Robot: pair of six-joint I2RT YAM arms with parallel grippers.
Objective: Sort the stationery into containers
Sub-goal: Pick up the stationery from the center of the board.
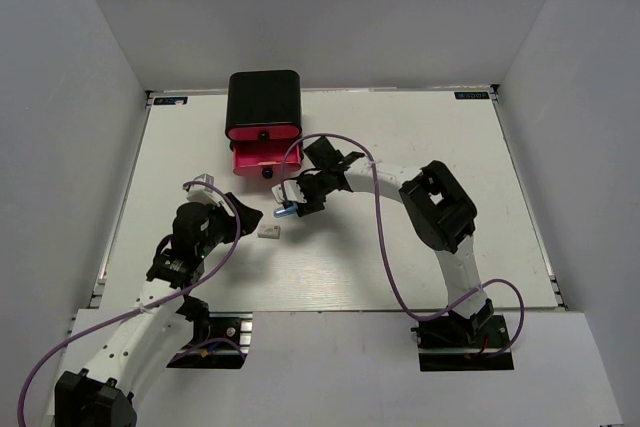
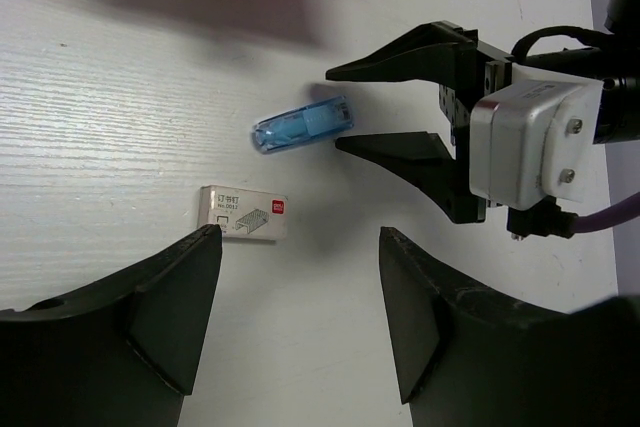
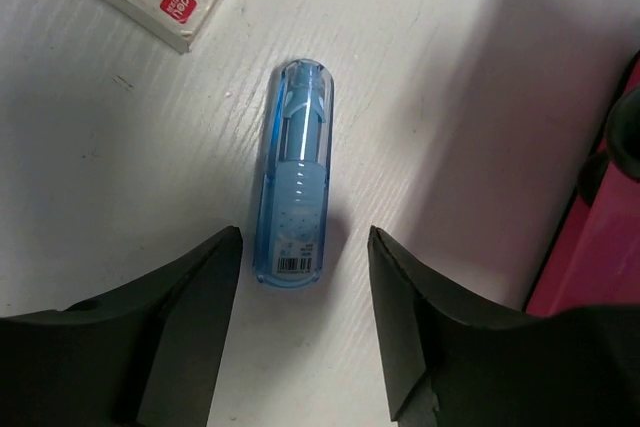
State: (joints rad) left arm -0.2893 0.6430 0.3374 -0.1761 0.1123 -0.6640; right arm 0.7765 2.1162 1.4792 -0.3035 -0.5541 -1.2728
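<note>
A light blue pen lies flat on the white table, its end between my right gripper's open fingertips and touching neither. The left wrist view shows that pen in front of the spread right gripper. A small white block rests next to it, just ahead of my open, empty left gripper. From above, pen, block, right gripper and left gripper cluster in front of the black box, whose lower pink-red drawer stands pulled out.
The open drawer's black knob and pink front sit close to my right gripper. A purple cable loops over the right arm. Grey walls enclose the table on three sides.
</note>
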